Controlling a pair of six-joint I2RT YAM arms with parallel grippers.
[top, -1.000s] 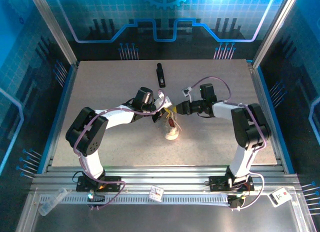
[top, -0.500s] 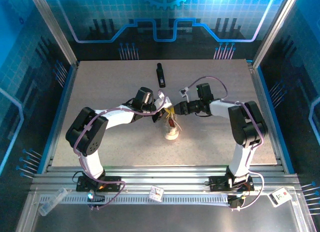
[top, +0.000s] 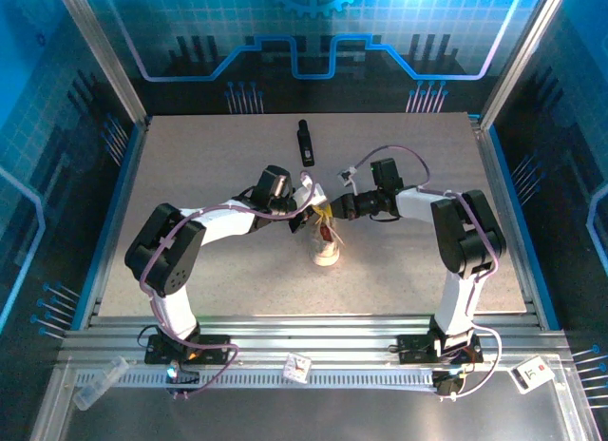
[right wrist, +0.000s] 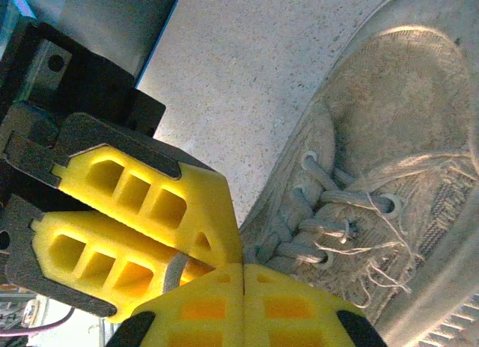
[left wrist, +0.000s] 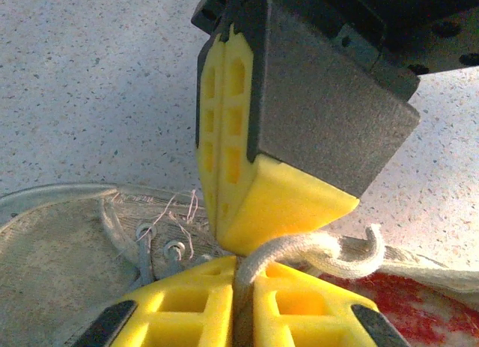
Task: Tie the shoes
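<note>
Left claw (top: 302, 219) pinches a lace (left wrist: 299, 250) between its pressed yellow pads (left wrist: 187, 309). Right claw (top: 331, 211), pressed together too, meets it tip to tip above the shoe (top: 327, 253) at its 12 o'clock end; whether it holds lace is unclear. Shoe lies mid table (top: 209, 260).

Yellow up close: the left gripper (left wrist: 243, 291), at the bottom of its wrist view, shows bright yellow cut-out pads edged in black, and the right gripper (left wrist: 224, 238) at the top has the same yellow under a dark grey shell. There's the thin off-white woven lace (left wrist: 314, 250) against the worn beige fabric sneaker (right wrist: 389, 130), its mottled red lining (left wrist: 408, 306) at lower right. From above, a pale grey speckled tabletop (top: 209, 175), a slim black bar-shaped object (top: 305, 143) at upper centre, blue grid-patterned walls (top: 57, 99).
</note>
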